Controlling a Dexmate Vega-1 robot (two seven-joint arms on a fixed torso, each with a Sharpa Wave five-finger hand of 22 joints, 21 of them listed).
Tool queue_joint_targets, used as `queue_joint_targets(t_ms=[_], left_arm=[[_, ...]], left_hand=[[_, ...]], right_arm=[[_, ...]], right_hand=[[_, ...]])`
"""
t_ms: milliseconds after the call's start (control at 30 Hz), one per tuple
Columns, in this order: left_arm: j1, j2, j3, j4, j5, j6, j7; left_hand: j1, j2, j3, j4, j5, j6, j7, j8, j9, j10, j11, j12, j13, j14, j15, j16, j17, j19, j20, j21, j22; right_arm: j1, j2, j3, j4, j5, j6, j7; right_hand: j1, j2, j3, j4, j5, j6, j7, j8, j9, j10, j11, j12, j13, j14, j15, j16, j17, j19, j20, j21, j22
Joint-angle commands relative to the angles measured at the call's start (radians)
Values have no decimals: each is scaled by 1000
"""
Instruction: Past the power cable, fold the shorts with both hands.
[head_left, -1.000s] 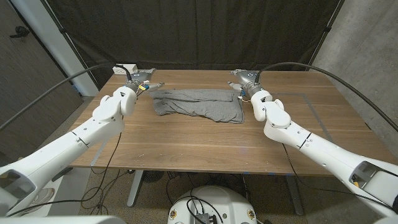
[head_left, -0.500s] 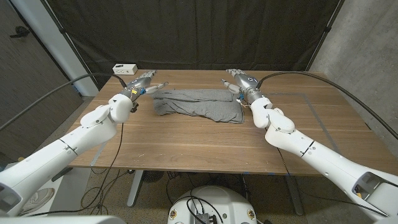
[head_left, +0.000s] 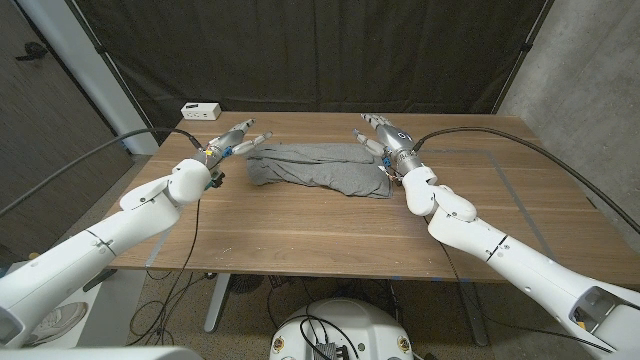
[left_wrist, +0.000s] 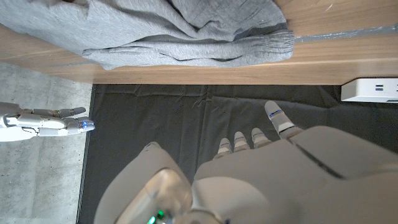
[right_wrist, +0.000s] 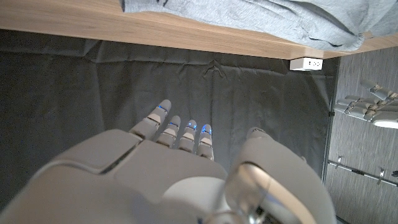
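Grey shorts (head_left: 317, 169) lying crumpled in a long band across the far middle of the wooden table (head_left: 330, 225), waistband end toward the left, bunched folds along the length. Soft knit by the look, light, limp; likely to sag and drag if lifted at one point only, so best taken at two corners or at the elastic waistband, where the cloth is thickest. No fragility, little slip on wood. Left hand (head_left: 232, 141) raised just beside the left end of the shorts, fingers spread, holding nothing. Right hand (head_left: 385, 137) raised near the right end, fingers extended and apart, also holding nothing. Contact with the cloth not discernible for either. White power strip (head_left: 201, 109) at the far left corner, well apart from the shorts; thin cable (head_left: 192, 215) trailing off the left near edge beneath the left arm. Broad bare wood near of the shorts, good room for folding toward the robot; far edge close behind the cloth, black curtain (head_left: 320, 55) beyond, little room that way.
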Motion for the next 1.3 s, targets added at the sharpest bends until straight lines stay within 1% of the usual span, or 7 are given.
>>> queue_joint_targets(t_ms=[33,333,700,933,1000,1200,1300], left_arm=[[-13,32,32,46,-60,-105,-38],[-21,59,52,24,-24,-61,-50],[-31,82,92,-24,99,32,-36],[-49,76,129,-37,193,95,-34],[-56,72,138,-35,209,105,-41],[-77,62,165,-28,265,119,-47],[-86,57,177,-24,294,126,-48]], left_hand=[[37,-60,-28,-33,24,-315,6,12,4,-212,2,18,2,-176,0,13,0,-200,-7,-7,-2],[129,-124,-59,-94,70,-231,31,38,4,-119,13,48,2,-92,1,29,-2,-106,-1,-5,-3],[256,-200,-104,-171,134,-103,80,56,4,-21,23,62,1,10,6,35,-4,-5,3,-11,-4],[372,-214,-149,-229,204,29,105,64,6,130,18,86,1,143,-2,43,-5,113,13,-7,0],[388,-213,-156,-236,215,47,105,64,6,151,17,89,2,166,-3,44,-5,130,12,-5,1],[439,-208,-183,-256,255,130,87,69,6,249,-16,105,3,233,-32,44,-5,172,17,-4,5],[482,-198,-201,-268,284,213,48,80,7,312,-31,112,4,265,-44,39,-4,188,15,-7,9]], right_arm=[[-20,-18,-18,-6,39,30,7],[-27,-22,-31,-13,34,7,19],[-41,-20,-44,-13,56,9,38],[-51,-24,-61,-28,37,-10,41],[-54,-21,-62,-25,37,-15,40],[-55,-21,-80,-37,13,-60,59],[-63,-22,-74,-35,32,-44,55]], right_hand=[[-13,-2,0,2,5,-8,1,-2,0,-7,0,1,0,-8,-48,4,-1,-3,-1,-3,3],[-35,-3,0,-1,8,-9,5,3,0,8,4,9,-1,4,-37,11,-12,-2,9,1,2],[-52,-1,5,-4,11,1,2,9,-1,15,5,12,-2,10,-40,13,-25,-5,-9,3,2],[-60,-1,8,-5,13,10,6,13,-1,21,7,14,-2,13,-39,14,-31,-8,-11,3,2],[-64,-1,9,-6,14,15,5,15,-2,25,5,15,-2,16,-42,15,-35,-8,-11,4,1],[-67,4,24,-13,19,39,-4,22,-2,39,-2,19,-3,27,-54,17,-49,-7,-18,6,1],[-57,5,38,-23,22,50,-4,24,-3,45,-4,19,-3,30,-56,16,-59,-7,-19,6,0]])
